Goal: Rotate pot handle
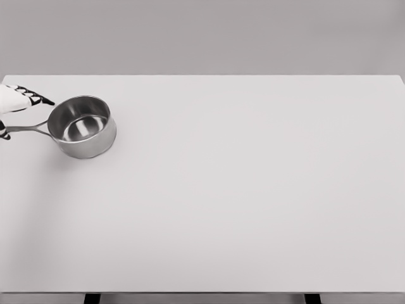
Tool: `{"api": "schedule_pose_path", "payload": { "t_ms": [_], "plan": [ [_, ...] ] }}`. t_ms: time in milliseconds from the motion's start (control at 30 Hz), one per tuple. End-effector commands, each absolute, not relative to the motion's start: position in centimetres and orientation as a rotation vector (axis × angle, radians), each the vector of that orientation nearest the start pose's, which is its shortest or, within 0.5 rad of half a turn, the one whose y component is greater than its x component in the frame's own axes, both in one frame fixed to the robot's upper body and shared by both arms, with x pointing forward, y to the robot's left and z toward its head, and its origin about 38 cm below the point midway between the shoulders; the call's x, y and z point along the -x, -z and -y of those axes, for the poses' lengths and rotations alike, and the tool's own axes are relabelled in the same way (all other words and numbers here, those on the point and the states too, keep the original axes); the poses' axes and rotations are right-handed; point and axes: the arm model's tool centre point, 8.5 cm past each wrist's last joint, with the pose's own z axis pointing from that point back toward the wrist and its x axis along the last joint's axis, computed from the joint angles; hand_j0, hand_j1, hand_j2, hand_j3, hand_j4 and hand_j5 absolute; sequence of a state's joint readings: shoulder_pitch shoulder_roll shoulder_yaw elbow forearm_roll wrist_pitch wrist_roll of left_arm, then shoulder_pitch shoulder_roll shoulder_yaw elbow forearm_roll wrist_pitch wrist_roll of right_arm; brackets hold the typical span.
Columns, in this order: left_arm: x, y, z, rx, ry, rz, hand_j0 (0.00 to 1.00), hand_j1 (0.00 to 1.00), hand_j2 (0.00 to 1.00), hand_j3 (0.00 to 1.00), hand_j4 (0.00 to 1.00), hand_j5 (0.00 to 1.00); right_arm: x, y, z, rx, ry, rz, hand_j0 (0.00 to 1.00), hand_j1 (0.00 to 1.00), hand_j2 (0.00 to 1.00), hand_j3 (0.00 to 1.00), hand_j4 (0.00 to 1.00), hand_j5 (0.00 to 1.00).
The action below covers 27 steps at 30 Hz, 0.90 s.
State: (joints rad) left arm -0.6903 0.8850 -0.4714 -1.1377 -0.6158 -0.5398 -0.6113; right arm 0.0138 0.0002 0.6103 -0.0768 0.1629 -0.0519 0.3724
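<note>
At the far left edge, around nine o'clock from the pot, a white hand with black finger joints (19,100), mostly cut off by the frame, so arm side only inferred from entry at the left: left hand. Fingers (39,99) stretched toward three o'clock, tips just beside the pot's rim, above the handle; lower down at the edge, a dark fingertip or thumb tip by the handle's end. Cannot tell whether pinching the handle or merely lying alongside it, since most of the hand is out of frame. Next, a thin metal handle (26,128), running from the frame's edge toward three o'clock, slightly upward, joined to the pot's wall on its nine o'clock side. Then the pot itself (82,126): a small, shiny steel saucepan, upright, open top, bright reflection on the inner floor, nothing visible inside. Placed in the upper left part of the table, roughly ten o'clock from the table's centre, near the left edge and closer to the far edge than the near one. Soft shadow beneath, toward six o'clock. Further right, only the pale grey table (266,202), wide and flat, reaching almost to the right border. At the bottom, two dark table legs (92,298) showing under the near edge. Behind, a plain grey wall (253,35).
</note>
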Motion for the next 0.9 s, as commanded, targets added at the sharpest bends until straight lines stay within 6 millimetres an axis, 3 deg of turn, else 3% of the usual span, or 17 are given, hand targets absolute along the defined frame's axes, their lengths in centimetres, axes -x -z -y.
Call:
{"api": "schedule_pose_path", "payload": {
  "t_ms": [0,433,500,700,867],
  "plan": [
    [-46.5,-22.0,-44.7,-0.712,1.889,0.910,1.00,1.00,1.00,1.00,1.00,1.00,0.4,26.0,23.0,-0.314,-0.781,-0.066,1.00,1.00,1.00,1.00,1.00,1.00],
    [-46.9,-22.9,-44.5,-0.735,1.871,0.923,1.00,1.00,1.00,1.00,1.00,1.00,0.4,26.0,23.0,-0.314,-0.781,-0.066,1.00,1.00,1.00,1.00,1.00,1.00],
    [-46.3,-23.5,-44.1,-0.654,1.882,1.042,1.00,1.00,1.00,1.00,1.00,1.00,0.4,26.0,23.0,-0.314,-0.781,-0.066,1.00,1.00,1.00,1.00,1.00,1.00],
    [-44.3,-25.7,-46.3,-0.543,1.745,1.215,1.00,1.00,1.00,1.00,1.00,1.00,0.4,26.0,23.0,-0.314,-0.781,-0.066,1.00,1.00,1.00,1.00,1.00,1.00],
    [-44.2,-26.9,-44.7,-0.531,1.768,1.282,1.00,1.00,1.00,1.00,1.00,1.00,0.4,26.0,23.0,-0.314,-0.781,-0.066,1.00,1.00,1.00,1.00,1.00,1.00]
  ]
}}
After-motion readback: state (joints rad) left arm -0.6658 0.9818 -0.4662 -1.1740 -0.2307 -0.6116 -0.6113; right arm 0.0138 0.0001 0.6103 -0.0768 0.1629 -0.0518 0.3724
